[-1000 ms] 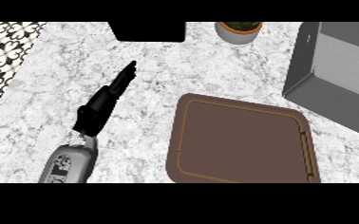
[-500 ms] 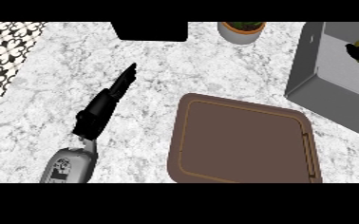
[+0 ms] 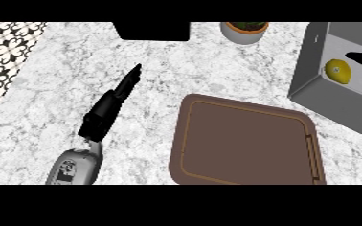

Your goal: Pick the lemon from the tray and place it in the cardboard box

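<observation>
The lemon [image 3: 337,71] is seen at the right edge of the frame, in the upper right, lying inside the cardboard box [image 3: 311,64] — a grey, open container whose near wall runs diagonally down toward the right edge. A small dark spot is visible on the yellow skin. A black fingertip of the right hand is seen just above and to the right of the fruit, inside the box.

The tray [image 3: 244,146] is placed in the lower centre and lower right of the frame: a brown, rounded rectangle with a raised rim and a thin lighter line traced inside it. Nothing is seen lying on its surface. Its upper right corner lies just beside the lower left corner of the box.

The left hand [image 3: 113,103] is shown in the left half of the frame, extended from a grey forearm [image 3: 74,167] at the lower left. Its black fingers are held straight and close together, pointed up and to the right — an open hand, nothing held. It is well apart from both tray and box.

The right hand is only just shown in the view, at the right edge.

On the marbled white counter [image 3: 176,67], a potted plant [image 3: 244,30] is set at the top centre-right, and a black block [image 3: 152,30] at the top centre. A patterned black-and-white surface [image 3: 16,48] is seen at the upper left edge.
</observation>
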